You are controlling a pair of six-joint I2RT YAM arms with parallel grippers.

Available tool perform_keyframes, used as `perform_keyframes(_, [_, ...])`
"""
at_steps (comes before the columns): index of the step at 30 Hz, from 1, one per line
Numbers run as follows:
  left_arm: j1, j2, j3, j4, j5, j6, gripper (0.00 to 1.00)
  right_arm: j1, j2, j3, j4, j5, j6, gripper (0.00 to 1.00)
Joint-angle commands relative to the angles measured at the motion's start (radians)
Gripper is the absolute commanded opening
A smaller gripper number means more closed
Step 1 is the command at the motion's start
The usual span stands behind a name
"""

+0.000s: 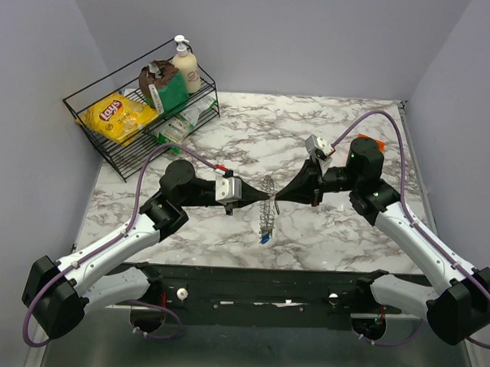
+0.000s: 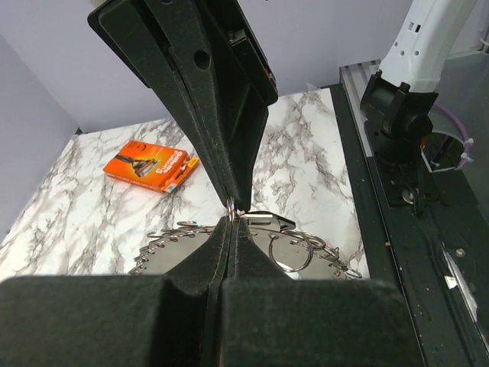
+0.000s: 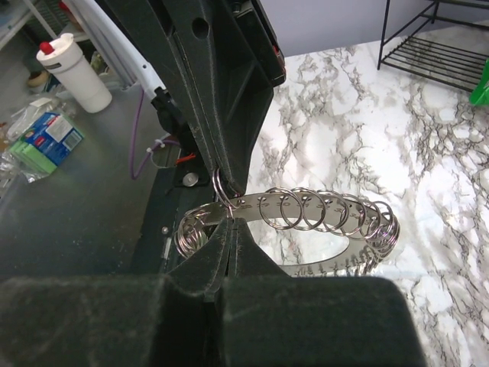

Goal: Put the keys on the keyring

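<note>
1. The left gripper [image 1: 246,192] is seen with its fingers pressed fully together. The rim of the keyring [image 1: 267,202] is pinched at their tips from the left.
2. The right gripper [image 1: 284,193] is likewise closed tight, and nearly the same spot on the rim is met from the right. In its own wrist view a small wire loop is caught between the tips.
3. The keyring is held between the two grippers, upright and edge-on to the overhead camera. It is raised above the marble tabletop [image 1: 332,236], around the middle of it.
4. A blue key [image 1: 264,238] is seen just below the near end of the keyring, in the overhead view only.
5. The toothed rim and the row of small split rings [image 3: 306,210] threaded along it are shown only by the wrist views. From overhead they are merged into a thin metal strip.
6. An orange box [image 2: 149,166] is shown lying flat on the tabletop beyond the keyring in the left wrist view. From overhead it is mostly hidden behind the right arm, at the far right.
7. A black wire rack [image 1: 132,158] is stood at the far left corner, well apart from the grippers. A yellow crisp bag [image 1: 116,115] and a pump bottle [image 1: 186,67] are held in it. The rack is shown in full only from overhead.
</note>
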Motion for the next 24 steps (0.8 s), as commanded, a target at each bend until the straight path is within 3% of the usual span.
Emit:
perform_keyframes(1, [0.000, -0.016, 0.025, 0.097, 0.012, -0.019, 0.00, -0.006, 0.015, 0.026, -0.027, -0.025, -0.015, 0.01])
perform_keyframes(15, [0.000, 0.016, 0.039, 0.194, 0.067, -0.092, 0.00, -0.003, 0.041, 0.033, -0.054, -0.019, -0.043, 0.01])
perform_keyframes(20, [-0.001, 0.032, 0.036, 0.215, 0.063, -0.111, 0.00, -0.003, -0.007, 0.019, -0.055, 0.037, -0.054, 0.26])
perform_keyframes(24, [-0.001, 0.016, 0.024, 0.208, 0.026, -0.088, 0.00, -0.003, -0.079, -0.002, -0.055, 0.110, -0.070, 0.55])
